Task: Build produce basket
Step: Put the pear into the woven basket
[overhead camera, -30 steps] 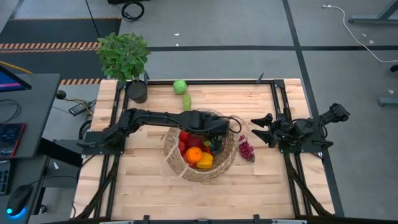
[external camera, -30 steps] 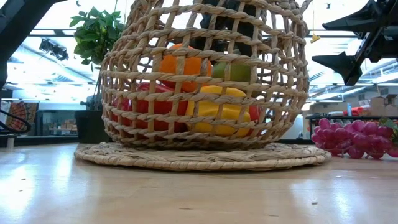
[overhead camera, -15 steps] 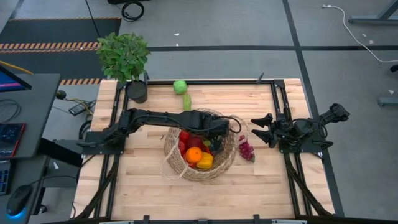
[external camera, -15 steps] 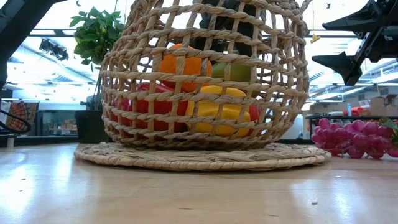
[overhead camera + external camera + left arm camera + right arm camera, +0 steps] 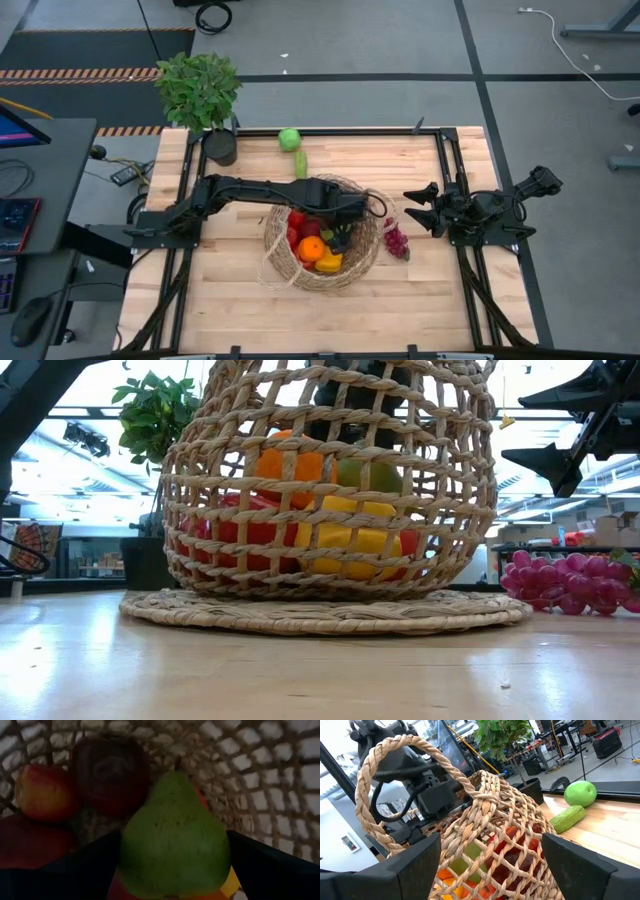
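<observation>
Left gripper is gripping the green pear inside the wicker basket, low over the piled fruit. Right gripper is waiting spread open beside the grapes. Risk: pear rolling off the yellow piece on release

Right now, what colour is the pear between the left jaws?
Green with fine dark speckles; the pear shows best in the left wrist view.

Left wrist view is dim and soft inside the basket — low view glares with backlight from bright windows.
</observation>
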Controlling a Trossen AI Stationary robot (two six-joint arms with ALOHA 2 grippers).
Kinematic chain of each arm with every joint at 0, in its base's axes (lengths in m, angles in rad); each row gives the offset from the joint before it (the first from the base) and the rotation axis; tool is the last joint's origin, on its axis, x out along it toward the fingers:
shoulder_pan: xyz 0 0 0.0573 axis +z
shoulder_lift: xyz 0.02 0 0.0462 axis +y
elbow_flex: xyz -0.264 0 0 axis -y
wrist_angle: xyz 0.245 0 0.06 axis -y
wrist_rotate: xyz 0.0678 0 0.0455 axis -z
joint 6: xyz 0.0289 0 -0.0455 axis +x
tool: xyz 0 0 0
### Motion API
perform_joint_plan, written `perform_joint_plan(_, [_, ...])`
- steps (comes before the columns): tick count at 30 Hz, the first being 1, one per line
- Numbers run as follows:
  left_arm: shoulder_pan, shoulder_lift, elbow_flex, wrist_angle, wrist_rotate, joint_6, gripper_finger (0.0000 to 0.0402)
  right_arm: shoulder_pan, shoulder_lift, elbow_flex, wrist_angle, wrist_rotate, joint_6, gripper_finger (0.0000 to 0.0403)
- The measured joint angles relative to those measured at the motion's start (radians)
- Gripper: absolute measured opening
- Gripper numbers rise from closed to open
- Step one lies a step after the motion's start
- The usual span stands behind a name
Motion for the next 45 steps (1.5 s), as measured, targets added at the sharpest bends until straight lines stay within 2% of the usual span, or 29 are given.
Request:
perform_joint_plan(7, [0.002, 0.001, 0.000, -0.020, 0.027, 0.008, 0.0355, 0.000, 0.000, 0.000, 0.000, 0.000, 0.000, 0.0348])
perform_joint_plan(14, [0.032, -0.001, 0.001, -0.051, 0.169, -0.031, 0.0355, 0.000, 0.000, 0.000, 0.000, 0.000, 0.000, 0.0348])
perform_joint_plan(18, [0.051, -0.018, 0.045, -0.088, 0.241, -0.057, 0.0355, 0.000, 0.000, 0.000, 0.000, 0.000, 0.000, 0.0348])
perform_joint_plan(21, [0.064, -0.019, 0.124, -0.166, 0.285, -0.054, 0.0355, 0.000, 0.000, 0.000, 0.000, 0.000, 0.000, 0.0348])
perform_joint_plan(26, [0.068, -0.022, 0.203, -0.230, 0.210, -0.048, 0.0355, 0.000, 0.000, 0.000, 0.000, 0.000, 0.000, 0.0348])
perform_joint_plan(31, [0.078, -0.050, 0.196, -0.283, 0.220, -0.078, 0.0355, 0.000, 0.000, 0.000, 0.000, 0.000, 0.000, 0.0348])
perform_joint_plan(35, [0.059, -0.051, 0.198, -0.311, 0.092, -0.001, 0.0355, 0.000, 0.000, 0.000, 0.004, 0.000, 0.000, 0.0348])
perform_joint_plan(45, [0.044, -0.068, 0.200, -0.281, 0.092, 0.019, 0.0355, 0.000, 0.000, 0.000, 0.016, 0.000, 0.000, 0.0348])
